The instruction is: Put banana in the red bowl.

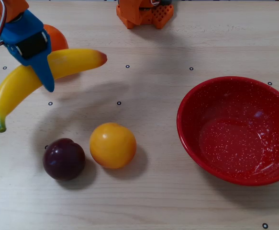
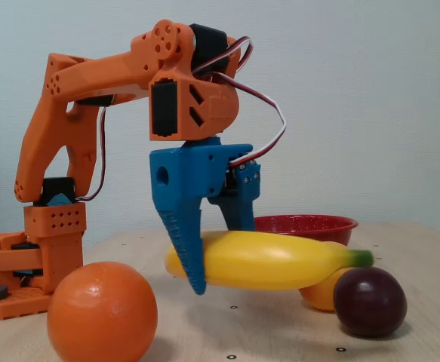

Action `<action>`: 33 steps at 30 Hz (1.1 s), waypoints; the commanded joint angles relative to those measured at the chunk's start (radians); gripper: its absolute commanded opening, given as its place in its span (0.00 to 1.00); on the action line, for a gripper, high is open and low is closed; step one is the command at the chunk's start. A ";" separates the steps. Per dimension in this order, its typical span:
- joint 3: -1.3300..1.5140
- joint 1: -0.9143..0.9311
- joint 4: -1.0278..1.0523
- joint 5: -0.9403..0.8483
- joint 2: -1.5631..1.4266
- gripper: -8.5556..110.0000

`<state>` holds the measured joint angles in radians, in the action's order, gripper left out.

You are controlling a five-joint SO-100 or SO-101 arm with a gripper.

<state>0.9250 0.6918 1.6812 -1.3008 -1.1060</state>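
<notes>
So the light wood tabletop (image 1: 158,201) is the biggest thing here, dotted with tiny black markers. The orange arm (image 2: 76,113) reaches out from its base at the left of the fixed view; in the overhead view it comes in at the top left corner.

The red bowl (image 1: 192,143) sits at the right of the overhead view, white speckles inside, nothing in it, well apart from all the fruit. In the fixed view only its rim (image 2: 310,223) peeks out behind the banana.

The banana (image 1: 77,60) is off the tabletop, held roughly level in the air, its shadow lying on the wood below. Green stem tip points lower left in the overhead view, reddish end to the right. The blue end effector (image 2: 218,253) pinches it around the middle, one finger in front and one behind.

Between banana and bowl in the overhead view: a round yellow-orange fruit (image 1: 113,144) and a dark plum (image 1: 64,158) just beside it, both on the tabletop below the banana's path level. An orange (image 2: 103,311) sits near the arm, partly hidden under the end effector from above
</notes>
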 commanded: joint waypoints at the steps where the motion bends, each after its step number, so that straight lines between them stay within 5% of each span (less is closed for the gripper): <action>1: -0.048 -0.032 0.021 0.021 -0.210 0.07; 33: 0.552 -0.170 -0.041 0.474 -0.865 0.07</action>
<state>1.5186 0.5369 1.6260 -0.8468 -1.8592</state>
